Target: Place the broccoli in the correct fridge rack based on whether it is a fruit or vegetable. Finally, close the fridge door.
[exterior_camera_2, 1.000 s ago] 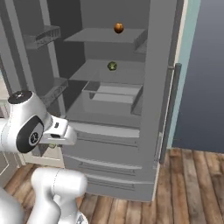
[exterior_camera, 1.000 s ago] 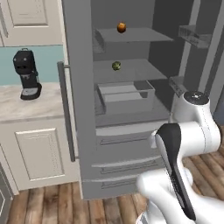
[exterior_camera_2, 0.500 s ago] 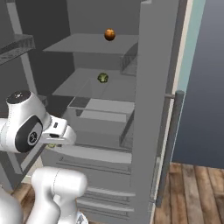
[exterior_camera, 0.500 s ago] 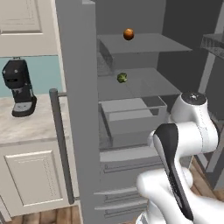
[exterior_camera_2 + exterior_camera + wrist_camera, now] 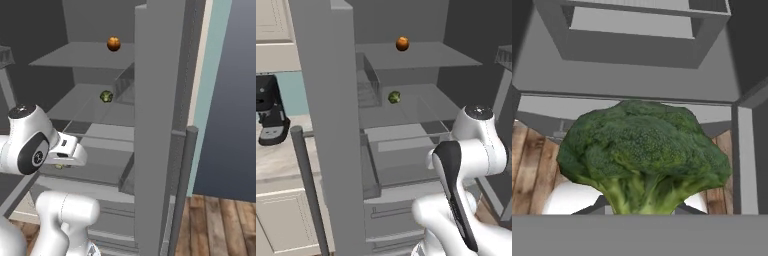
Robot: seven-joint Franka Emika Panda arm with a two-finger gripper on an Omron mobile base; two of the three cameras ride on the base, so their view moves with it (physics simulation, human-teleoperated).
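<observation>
Nearest the hand camera, the broccoli sits close before the lens, florets up and pale stem down at the bottom edge, where the end effector is closed on its stem; the fingertips themselves are hidden behind the vegetable. In the right base view a sliver of green shows just beneath the white wrist, low in front of the open fridge and above the wood floor.

Beyond the held broccoli lies the fridge interior. The boxy grey drawer stands at the lowest open level, its front partly hidden by the arm in the left base view. Above it, the fridge rack, a flat pale grey slab, carries a small green item near its rear left; the same item appears on that rack from the other side. A higher shelf bears a small round orange fruit, well apart from the green item below.

The fridge door stands open at left, edge-on, with its vertical handle. Farthest left, a black coffee machine rests on the bench above pale cabinets.
</observation>
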